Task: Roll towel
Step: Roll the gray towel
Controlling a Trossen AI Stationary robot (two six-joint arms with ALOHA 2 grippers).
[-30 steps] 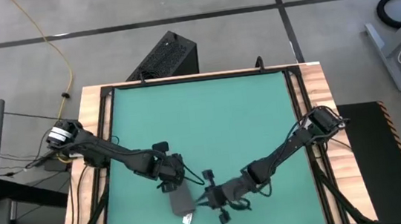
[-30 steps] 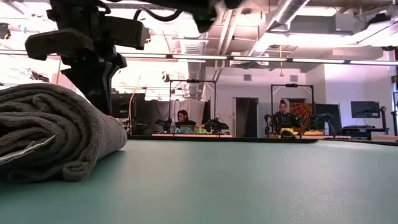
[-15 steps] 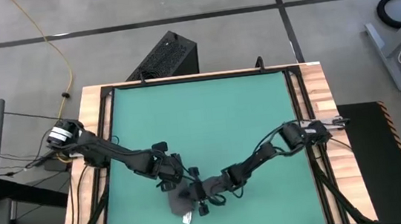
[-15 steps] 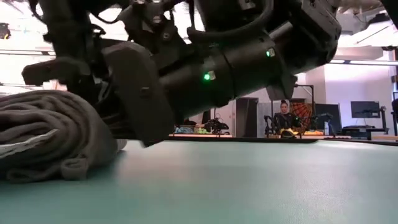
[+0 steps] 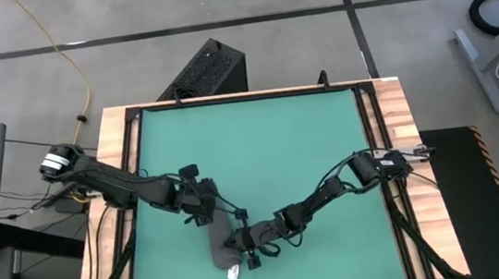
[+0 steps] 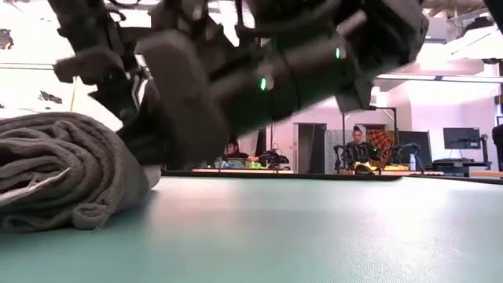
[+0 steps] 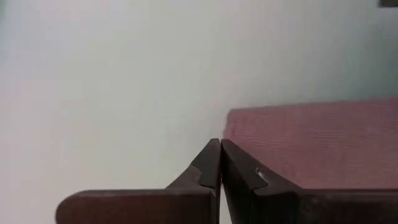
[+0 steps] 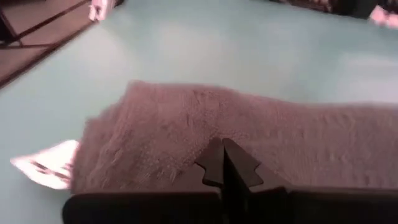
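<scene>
The towel (image 5: 227, 250), dark grey and rolled into a thick bundle, lies on the green mat (image 5: 250, 149) near the table's near edge. Its white tag (image 8: 43, 165) sticks out at one end. In the low view the towel (image 6: 71, 173) shows its layered end. My right gripper (image 8: 222, 146) is shut, with its tips at the roll's right side. My left gripper (image 7: 219, 144) is shut too. It hangs over bare mat just beyond the towel's far left corner (image 7: 233, 118) and is clear of the cloth. My right gripper has its shut fingertips (image 8: 231, 155) against the rolled towel's upper side (image 8: 211, 124). It comes in from the table's right, slanting slightly down, across the roll. Whether any cloth is caught between the tips I cannot tell. The towel lies on the mat.
The mat spreads wide beyond the towel toward the far edge. A wooden border and black rails (image 5: 374, 126) frame the table. In the low view both arms fill the space just above the towel.
My right gripper has come down and toward the table's left, onto the rolled towel. My left gripper has drawn back from the towel toward the far left. The towel has stayed where it was.
</scene>
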